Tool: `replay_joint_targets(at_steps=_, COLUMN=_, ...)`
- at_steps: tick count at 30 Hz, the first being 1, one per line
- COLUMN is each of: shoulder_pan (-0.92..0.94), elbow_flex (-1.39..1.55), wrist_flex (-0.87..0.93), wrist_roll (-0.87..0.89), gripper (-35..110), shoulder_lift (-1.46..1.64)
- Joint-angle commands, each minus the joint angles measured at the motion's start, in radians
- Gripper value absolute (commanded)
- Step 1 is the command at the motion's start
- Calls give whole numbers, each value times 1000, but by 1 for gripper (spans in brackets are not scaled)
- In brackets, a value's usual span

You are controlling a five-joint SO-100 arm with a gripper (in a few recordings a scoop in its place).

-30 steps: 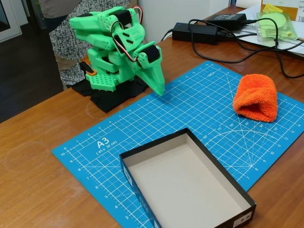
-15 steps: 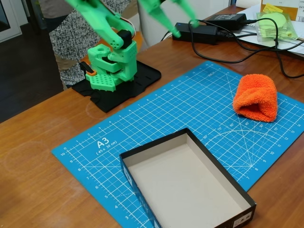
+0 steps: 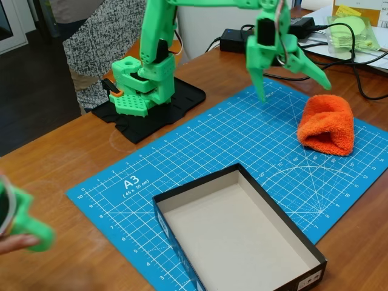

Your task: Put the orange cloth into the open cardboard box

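just left of the orange cloth (image 3: 327, 124), the gripper (image 3: 294, 85) is hovering with fingers spread apart; closing off-centre risks nudging the soft roll away from the open cardboard box (image 3: 239, 236).
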Motion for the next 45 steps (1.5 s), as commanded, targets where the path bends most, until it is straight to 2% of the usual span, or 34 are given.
replay_joint_targets(at_steps=1, shoulder_pan=-86, elbow_flex=-221, wrist_flex=31, wrist_roll=8, gripper=62, shoulder_lift=-135)
replay_joint_targets(at_steps=7, shoulder_pan=-144, elbow_flex=-561, wrist_flex=31, wrist_roll=41, gripper=62, shoulder_lift=-469)
replay_joint_targets(at_steps=14, shoulder_pan=-100, elbow_flex=-834, wrist_flex=29, wrist_roll=51, gripper=62, shoulder_lift=-746)
replay_joint_targets(at_steps=24, shoulder_pan=-15, elbow_flex=-870, wrist_flex=28, wrist_roll=28, gripper=60, shoulder_lift=-819)
replay_joint_targets(at_steps=30, shoulder_pan=-44, elbow_flex=-772, wrist_flex=29, wrist_roll=-69, gripper=49, shoulder_lift=-782)
replay_joint_targets(at_steps=34, shoulder_pan=-61, elbow_flex=-715, wrist_flex=29, wrist_roll=-100, gripper=46, shoulder_lift=-761)
replay_joint_targets(at_steps=37, shoulder_pan=-71, elbow_flex=-706, wrist_flex=31, wrist_roll=-117, gripper=41, shoulder_lift=-759)
replay_joint_targets(at_steps=42, shoulder_pan=-63, elbow_flex=-719, wrist_flex=31, wrist_roll=-86, gripper=8, shoulder_lift=-762)
replay_joint_targets(at_steps=45, shoulder_pan=-66, elbow_flex=-716, wrist_flex=31, wrist_roll=-114, gripper=1, shoulder_lift=-765)
